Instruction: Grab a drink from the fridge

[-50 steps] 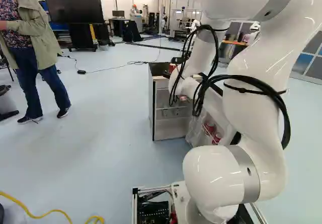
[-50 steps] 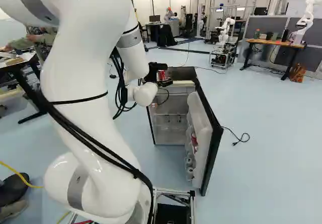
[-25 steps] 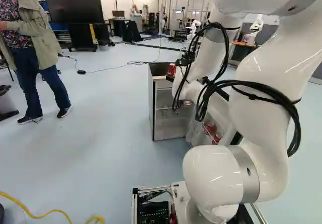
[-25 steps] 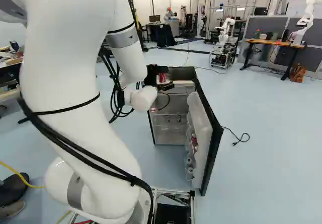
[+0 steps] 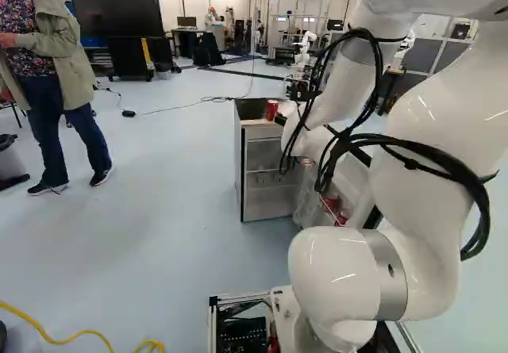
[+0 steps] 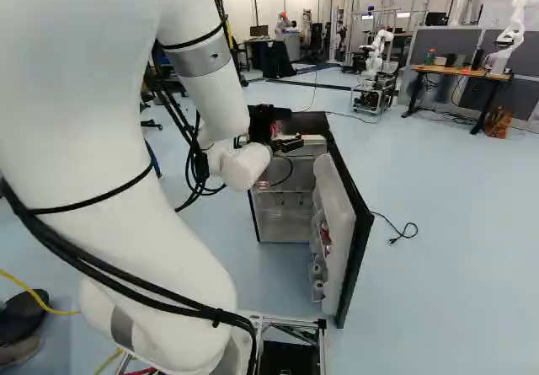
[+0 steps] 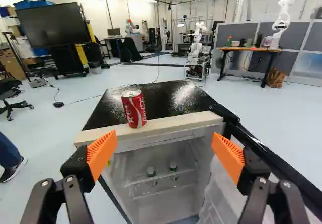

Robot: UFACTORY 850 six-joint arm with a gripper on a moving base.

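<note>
In the right base view my gripper (image 6: 282, 132) is at the front edge of the fridge top (image 6: 307, 124). The wrist view shows the gripper (image 7: 165, 141) open, its orange pads (image 7: 101, 152) wide apart with nothing between them. A red drink can (image 7: 134, 108) stands upright on the pale front strip of the fridge top, ahead of the gripper and nearer one finger. The left base view also shows the can (image 5: 271, 109). Below, the fridge interior (image 7: 166, 166) is in view, with two green-capped bottles (image 7: 151, 171) on a shelf.
The fridge door (image 6: 344, 215) stands open on the right side, with cans on its racks. Another robot (image 6: 376, 67) is in the background, near a wooden desk (image 6: 461, 72). A person (image 5: 59, 75) stands at the left of the left base view.
My arm has shifted and drawn back from the can, which shows more fully in the left base view and stands where it was. The gripper has tilted. The base has not moved.
</note>
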